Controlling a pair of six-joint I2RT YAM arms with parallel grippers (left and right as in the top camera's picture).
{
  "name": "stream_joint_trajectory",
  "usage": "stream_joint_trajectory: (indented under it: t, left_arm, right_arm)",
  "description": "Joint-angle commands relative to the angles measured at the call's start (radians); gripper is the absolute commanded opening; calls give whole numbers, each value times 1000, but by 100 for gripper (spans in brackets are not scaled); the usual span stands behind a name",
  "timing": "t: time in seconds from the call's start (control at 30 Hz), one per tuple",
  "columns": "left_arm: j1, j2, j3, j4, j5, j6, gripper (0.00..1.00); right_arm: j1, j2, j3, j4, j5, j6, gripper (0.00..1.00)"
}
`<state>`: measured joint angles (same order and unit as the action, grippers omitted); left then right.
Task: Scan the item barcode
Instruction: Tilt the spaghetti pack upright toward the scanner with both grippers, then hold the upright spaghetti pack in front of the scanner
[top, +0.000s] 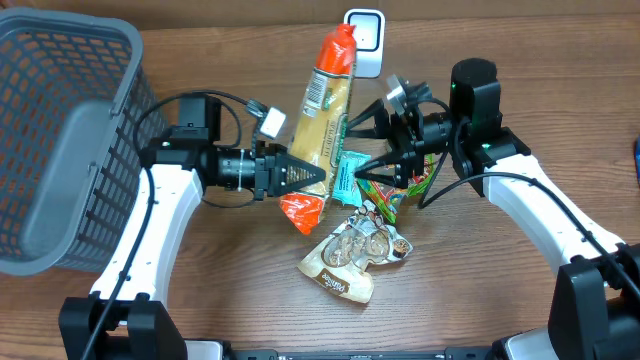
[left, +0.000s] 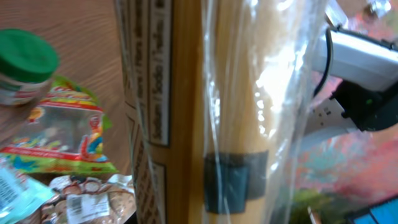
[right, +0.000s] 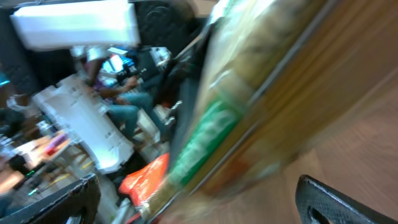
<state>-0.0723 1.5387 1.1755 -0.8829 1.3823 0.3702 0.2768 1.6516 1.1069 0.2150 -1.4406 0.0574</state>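
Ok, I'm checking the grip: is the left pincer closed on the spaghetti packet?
Yes, the overhead view shows the left pincer shut on the lower edge of the spaghetti packet.

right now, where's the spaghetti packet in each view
overhead: spaghetti packet centre, slanting, left gripper clamped on its lower part.
left wrist: packet fills the middle, upright.
right wrist: packet is a blurred diagonal, top right to lower left.
shared landmark: the wooden table.
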Motion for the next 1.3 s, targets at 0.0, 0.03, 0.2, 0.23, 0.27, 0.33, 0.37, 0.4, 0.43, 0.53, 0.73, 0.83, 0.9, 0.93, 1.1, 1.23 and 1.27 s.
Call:
stream_joint_trajectory:
  t: [0.0, 0.03, 0.2, 0.23, 0.27, 0.33, 0.37, 0.4, 0.43, 0.53, 0.73, 0.83, 0.9, 0.93, 1.1, 1.23, 1.27]
  left_arm:
    - [-21, -34, 40, 25, 127, 56, 4]
    - [-21, -34, 40, 28, 127, 56, 5]
    - [-22, -34, 40, 28, 128, 56, 4]
    - [-22, -34, 40, 27, 127, 56, 4]
    - [-23, -34, 40, 28, 127, 56, 5]
    - [-23, -34, 40, 28, 127, 57, 4]
    - [-23, -34, 40, 29, 127, 57, 5]
    - [-23, -34, 40, 31, 127, 57, 5]
    - [-24, -34, 40, 31, 127, 57, 5]
    - [-29, -34, 40, 35, 127, 57, 4]
    - [-34, -34, 40, 35, 127, 57, 5]
    - [-34, -34, 40, 35, 128, 57, 4]
    - [-35, -34, 40, 35, 127, 57, 5]
    - [-35, -34, 40, 35, 127, 57, 4]
    - [-35, -34, 40, 36, 127, 61, 4]
    - [-35, -34, 40, 35, 127, 61, 4]
    - [-35, -34, 40, 35, 127, 61, 4]
  right_arm:
    - [15, -13, 5, 126, 98, 259, 100]
    - [22, -13, 5, 186, 113, 306, 100]
    - [53, -13, 5, 279, 240, 428, 100]
    - [60, -13, 5, 287, 257, 438, 100]
    - [68, -13, 5, 294, 266, 441, 100]
    - [84, -13, 5, 301, 274, 445, 99]
    - [89, -13, 5, 301, 274, 445, 95]
    - [94, -13, 5, 301, 274, 445, 90]
    - [97, -13, 5, 300, 273, 445, 82]
    - [101, -13, 5, 301, 273, 445, 59]
    - [101, -13, 5, 308, 273, 468, 28]
    - [102, -13, 5, 316, 273, 475, 29]
    - [106, -13, 5, 318, 273, 476, 29]
    - [109, -13, 5, 326, 273, 489, 29]
    - [128, -13, 5, 343, 274, 497, 32]
    - [140, -13, 5, 343, 274, 497, 8]
    - [141, -13, 5, 343, 274, 497, 4]
